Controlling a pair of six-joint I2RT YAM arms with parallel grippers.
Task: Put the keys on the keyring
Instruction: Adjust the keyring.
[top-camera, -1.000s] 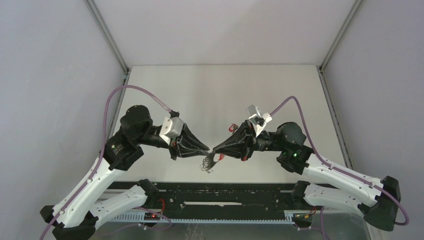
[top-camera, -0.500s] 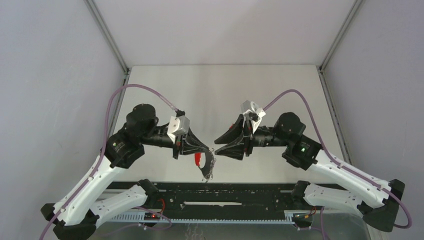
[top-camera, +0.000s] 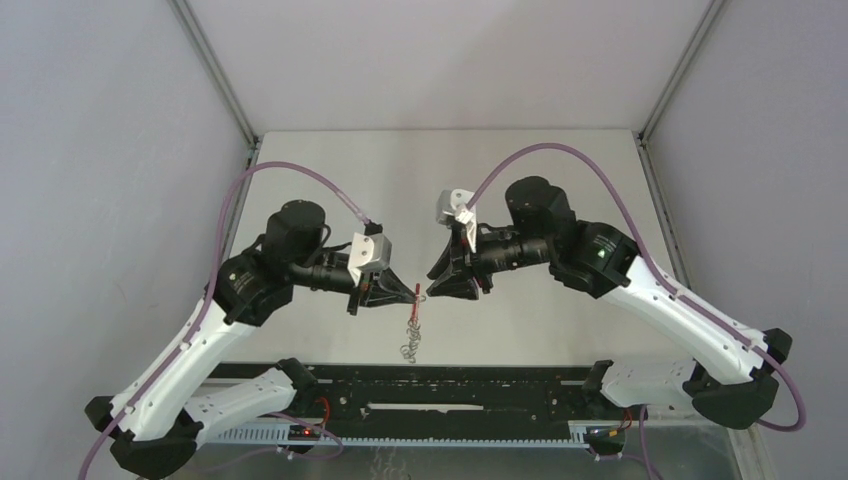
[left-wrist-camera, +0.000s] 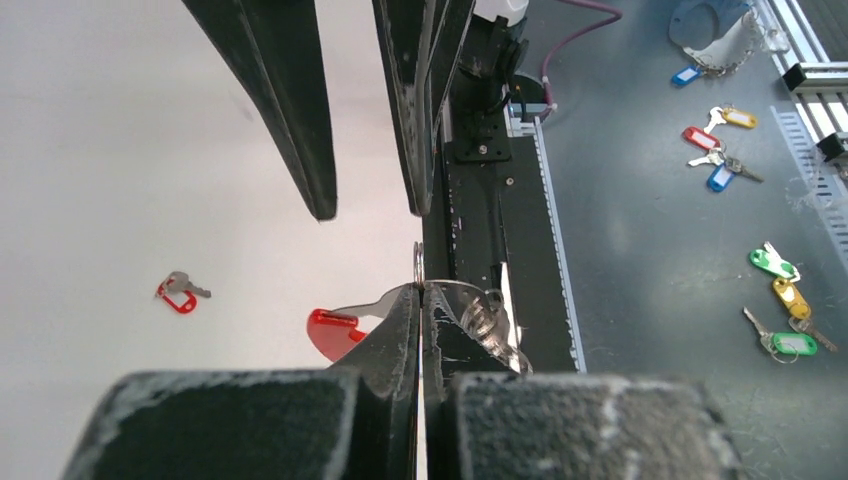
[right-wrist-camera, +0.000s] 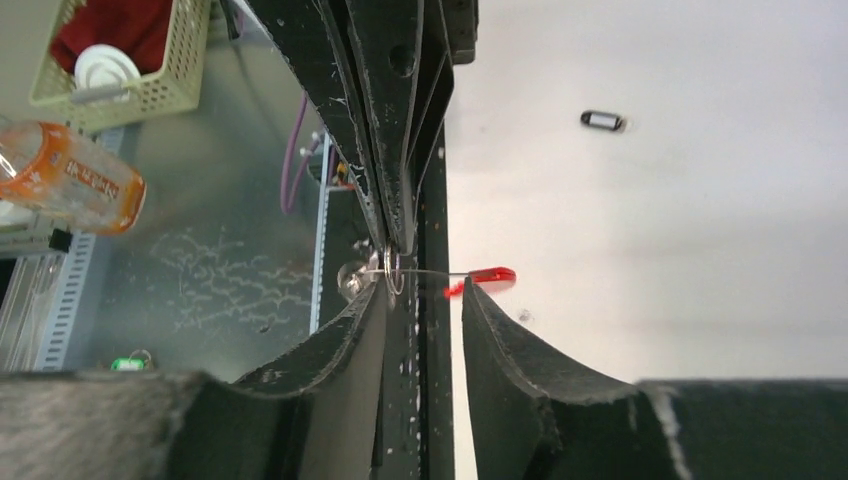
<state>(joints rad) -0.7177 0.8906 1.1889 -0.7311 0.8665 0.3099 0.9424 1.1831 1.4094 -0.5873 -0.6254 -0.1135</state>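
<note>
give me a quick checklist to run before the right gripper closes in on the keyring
1. Hold: left gripper shut on the keyring: ok.
2. Approach: right gripper open: ok.
3. Alignment: keyring centred in the right gripper's gap: not ok, it sits close to one finger in the right wrist view.
4. Clearance: small metal rings dangle below, apart from the right gripper: ok.
5. Whether the keys are already threaded on the keyring: cannot tell.

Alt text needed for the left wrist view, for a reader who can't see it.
The left gripper is pinched shut on the keyring, its red strap sticking out left and small metal rings bunched right. The right gripper points in from the top, fingers apart. A red-tagged key lies on the white table.
</note>
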